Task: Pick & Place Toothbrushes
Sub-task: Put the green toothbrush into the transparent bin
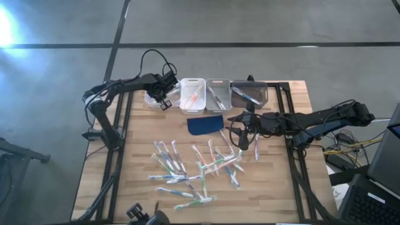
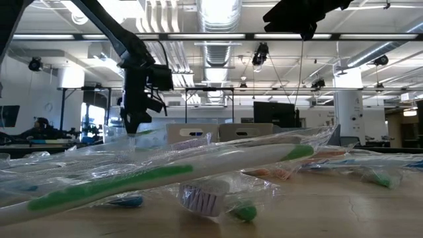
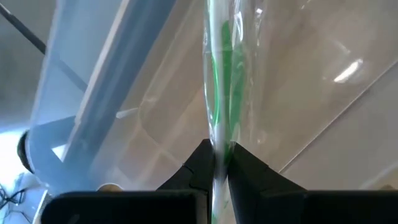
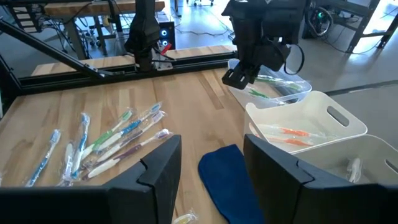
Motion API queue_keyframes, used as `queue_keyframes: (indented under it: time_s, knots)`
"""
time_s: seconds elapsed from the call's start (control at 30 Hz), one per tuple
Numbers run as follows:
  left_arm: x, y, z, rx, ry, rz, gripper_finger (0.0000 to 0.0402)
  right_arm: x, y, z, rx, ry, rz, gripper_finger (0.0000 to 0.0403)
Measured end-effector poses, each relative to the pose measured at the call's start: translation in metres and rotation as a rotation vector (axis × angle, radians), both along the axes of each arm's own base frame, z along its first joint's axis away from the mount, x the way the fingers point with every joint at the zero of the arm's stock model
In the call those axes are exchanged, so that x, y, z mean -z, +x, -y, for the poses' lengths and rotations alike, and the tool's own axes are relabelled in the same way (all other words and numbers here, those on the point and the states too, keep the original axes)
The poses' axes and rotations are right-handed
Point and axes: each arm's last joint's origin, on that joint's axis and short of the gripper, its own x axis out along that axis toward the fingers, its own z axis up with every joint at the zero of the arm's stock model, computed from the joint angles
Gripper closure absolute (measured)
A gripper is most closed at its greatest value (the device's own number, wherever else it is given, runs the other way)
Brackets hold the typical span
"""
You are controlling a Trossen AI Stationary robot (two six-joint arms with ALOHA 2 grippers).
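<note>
Several wrapped toothbrushes [image 1: 187,172] lie scattered on the wooden table's near half. My left gripper [image 1: 164,100] hangs over the clear bin [image 3: 124,93] at the far left end of the bin row, shut on a green-and-white toothbrush [image 3: 219,74] in a clear wrapper. The right wrist view shows this gripper [image 4: 239,74] above the clear bin [image 4: 280,90], where green toothbrushes lie. My right gripper [image 4: 214,165] hovers open over the dark blue pad [image 4: 224,180], with nothing between its fingers. My left gripper pinches the wrapped toothbrush's handle [image 3: 217,134] between its two fingertips [image 3: 249,174]. The fingers slant steeply down from above. The toothbrush runs on ahead of them, roughly in line with them, down into the clear bin. Whether its far end touches the bin I cannot tell.
A white bin [image 1: 192,94] with orange toothbrushes, a grey bin [image 1: 217,94] and another bin [image 1: 250,94] stand in a row along the far edge. The blue pad [image 1: 205,124] lies just in front of them. Black frame rails run along both table sides.
</note>
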Motion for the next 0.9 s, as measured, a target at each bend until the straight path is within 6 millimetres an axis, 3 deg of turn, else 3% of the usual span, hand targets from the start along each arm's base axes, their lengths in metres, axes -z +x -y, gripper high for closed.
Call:
queue_keyframes:
  time_s: [0.5,0.9]
  knots:
    - [0.013,0.002,-0.005,-0.004,-0.019,-0.031,0.0367,0.0,0.0,0.0,0.0,0.0,0.0,0.0236]
    - [0.013,0.002,-0.005,0.012,-0.017,-0.038,0.0269,0.001,0.0,0.0,0.0,-0.001,-0.002,0.0236]
